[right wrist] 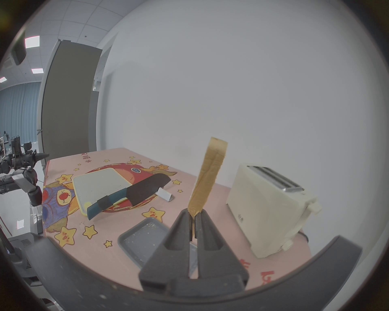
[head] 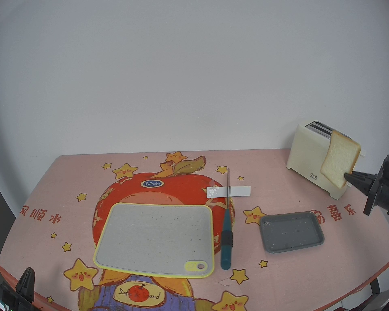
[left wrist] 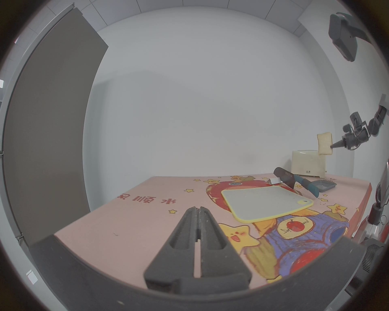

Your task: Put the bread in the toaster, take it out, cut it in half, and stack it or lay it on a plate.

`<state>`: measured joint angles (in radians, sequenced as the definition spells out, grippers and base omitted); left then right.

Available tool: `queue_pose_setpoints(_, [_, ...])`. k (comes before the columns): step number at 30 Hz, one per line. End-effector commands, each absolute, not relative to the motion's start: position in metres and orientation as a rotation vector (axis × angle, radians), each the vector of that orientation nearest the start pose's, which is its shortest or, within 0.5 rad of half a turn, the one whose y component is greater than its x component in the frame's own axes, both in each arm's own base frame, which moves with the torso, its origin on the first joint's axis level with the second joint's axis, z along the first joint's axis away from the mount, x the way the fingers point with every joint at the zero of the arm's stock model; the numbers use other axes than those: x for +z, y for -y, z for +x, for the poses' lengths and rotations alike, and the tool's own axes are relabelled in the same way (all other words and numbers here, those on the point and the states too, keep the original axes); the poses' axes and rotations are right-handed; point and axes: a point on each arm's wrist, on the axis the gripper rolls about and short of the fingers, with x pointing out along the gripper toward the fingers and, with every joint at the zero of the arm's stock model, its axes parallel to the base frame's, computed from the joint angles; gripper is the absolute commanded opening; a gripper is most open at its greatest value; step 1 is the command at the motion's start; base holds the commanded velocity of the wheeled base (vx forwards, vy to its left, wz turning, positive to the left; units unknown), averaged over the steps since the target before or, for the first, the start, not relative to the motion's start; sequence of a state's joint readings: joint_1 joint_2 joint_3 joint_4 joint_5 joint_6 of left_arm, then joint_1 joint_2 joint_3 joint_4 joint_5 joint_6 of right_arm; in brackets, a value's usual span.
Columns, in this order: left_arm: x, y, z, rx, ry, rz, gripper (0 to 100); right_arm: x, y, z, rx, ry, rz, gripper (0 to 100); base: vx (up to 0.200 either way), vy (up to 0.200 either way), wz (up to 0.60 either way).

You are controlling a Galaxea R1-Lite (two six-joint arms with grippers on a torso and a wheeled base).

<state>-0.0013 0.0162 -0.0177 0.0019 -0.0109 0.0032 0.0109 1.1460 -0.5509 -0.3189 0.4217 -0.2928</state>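
R gripper (right wrist: 193, 214) fingers clamped on bread (right wrist: 208, 174) at its lower corner; slice stands up from the tips, long axis vertical. Toaster (right wrist: 267, 210) slots sit just beyond, prob. slightly lower. L gripper (left wrist: 197, 210) fingers together, empty, well apart.

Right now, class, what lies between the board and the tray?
The knife lies between board and tray, clearest in the head view.

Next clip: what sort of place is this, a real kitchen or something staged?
Probably a lab or office room staged as a kitchen corner: a toaster, cutting board and knife are set out on a cartoon-print table against a bare white wall, under a panelled office ceiling.
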Motion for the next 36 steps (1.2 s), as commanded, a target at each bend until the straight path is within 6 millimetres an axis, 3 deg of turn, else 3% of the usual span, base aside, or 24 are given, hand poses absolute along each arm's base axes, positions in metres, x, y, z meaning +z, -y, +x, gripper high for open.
queue_pose_setpoints(1, [0.075,0.0,-0.023,-0.012,-0.002,0.002,0,0.224,-0.011,0.176,0.469,-0.186,-0.232,0,0.0,-0.2,0.0])
queue_pose_setpoints(7, [0.075,0.0,-0.023,-0.012,-0.002,0.002,0,0.239,-0.009,0.2,0.46,-0.161,-0.237,0,0.0,-0.2,0.0])
queue_pose_setpoints(25, [0.075,0.0,-0.023,-0.012,-0.002,0.003,0,0.258,-0.011,0.261,0.507,-0.126,-0.247,0,0.0,0.0,0.0])
queue_pose_setpoints(36, [0.075,0.0,-0.023,-0.012,-0.002,0.003,0,0.244,-0.007,0.296,0.531,-0.151,-0.291,0,0.0,0.0,0.0])
